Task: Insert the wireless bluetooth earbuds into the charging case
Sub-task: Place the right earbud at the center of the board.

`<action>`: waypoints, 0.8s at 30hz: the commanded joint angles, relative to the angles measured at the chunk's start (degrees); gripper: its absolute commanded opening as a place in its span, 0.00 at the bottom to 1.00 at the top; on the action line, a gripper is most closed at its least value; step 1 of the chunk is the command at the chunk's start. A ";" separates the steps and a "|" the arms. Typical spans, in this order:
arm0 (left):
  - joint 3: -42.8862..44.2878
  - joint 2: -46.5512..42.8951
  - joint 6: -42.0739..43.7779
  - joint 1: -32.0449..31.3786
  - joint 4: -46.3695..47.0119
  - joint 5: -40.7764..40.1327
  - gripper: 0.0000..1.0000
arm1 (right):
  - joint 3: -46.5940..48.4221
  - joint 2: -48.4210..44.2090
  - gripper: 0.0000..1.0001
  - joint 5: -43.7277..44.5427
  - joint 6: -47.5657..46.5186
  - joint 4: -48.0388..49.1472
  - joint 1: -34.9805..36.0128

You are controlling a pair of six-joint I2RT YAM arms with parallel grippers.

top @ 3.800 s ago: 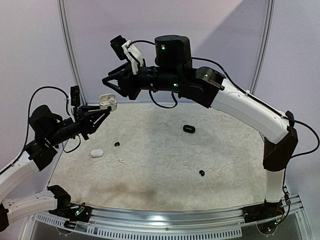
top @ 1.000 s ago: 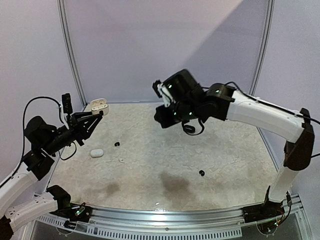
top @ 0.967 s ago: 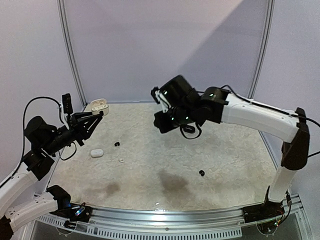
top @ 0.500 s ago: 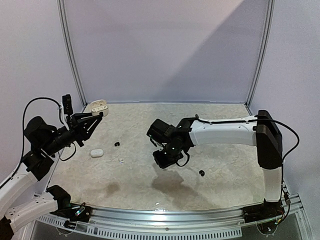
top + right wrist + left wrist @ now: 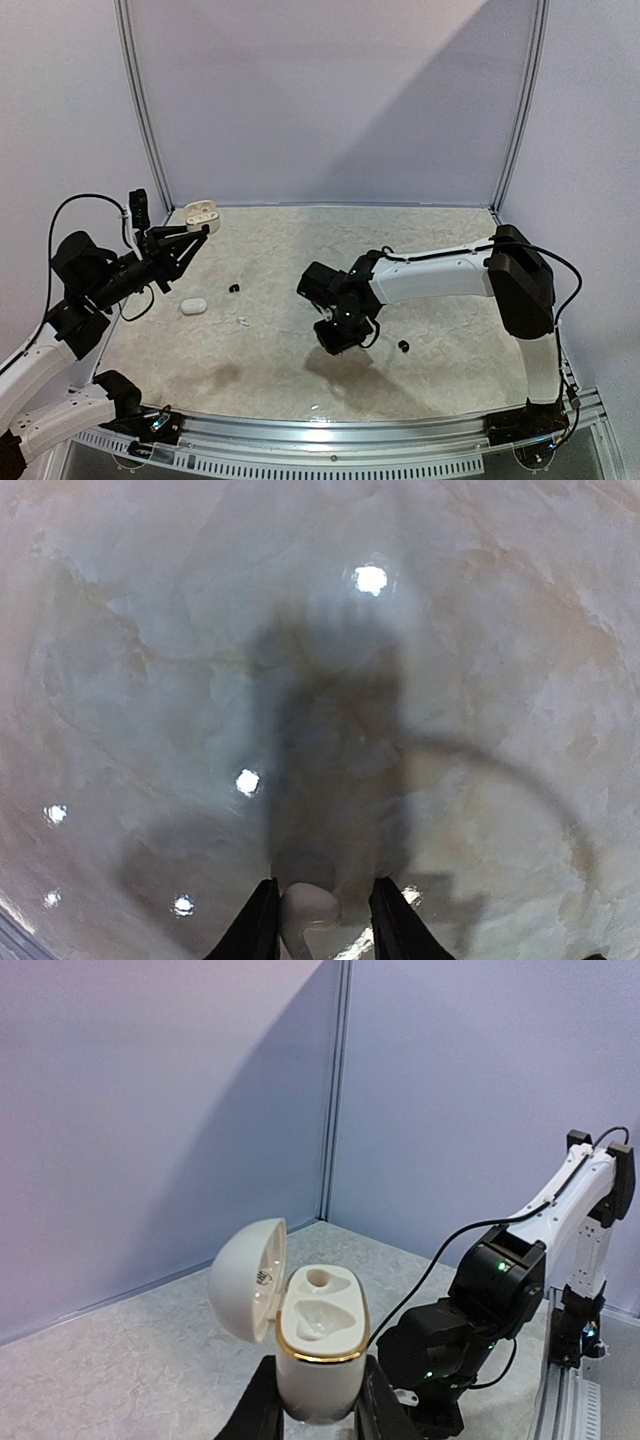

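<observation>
My left gripper (image 5: 195,232) is shut on an open white charging case (image 5: 202,213) and holds it upright above the table's far left. In the left wrist view the case (image 5: 320,1330) has its lid swung left and its two recesses facing up, between my fingers (image 5: 318,1385). My right gripper (image 5: 338,338) is down at the table's middle. In the right wrist view a white earbud (image 5: 308,912) sits between its fingers (image 5: 323,895), against the left one. Two black earbuds (image 5: 234,290) (image 5: 403,346) and a small white earbud (image 5: 243,321) lie loose on the table.
A closed white case (image 5: 193,305) lies at the left of the table. The right arm (image 5: 470,1320) shows beyond the held case in the left wrist view. Metal frame posts (image 5: 140,110) and purple walls enclose the back and sides.
My right gripper has come away from the held case, swung right, then dropped to the table's middle and edged nearer. My left gripper has lowered the case slightly.
</observation>
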 commanded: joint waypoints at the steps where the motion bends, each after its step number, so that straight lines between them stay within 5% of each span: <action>1: -0.96 1.16 1.08 0.61 1.99 -0.58 0.00 | -0.31 0.27 0.35 1.99 -0.49 -2.73 0.08; 8: -1.00 1.73 1.27 0.62 2.77 -0.15 0.00 | 4.79 0.57 0.49 4.25 -2.71 -8.15 -0.01; 19: -0.92 1.35 1.77 0.74 2.21 -0.05 0.00 | 15.27 2.18 0.50 5.62 -2.34 -15.92 0.53; 24: -0.90 1.75 1.81 0.69 2.35 0.03 0.00 | 19.84 5.81 0.70 5.50 5.80 -19.81 2.68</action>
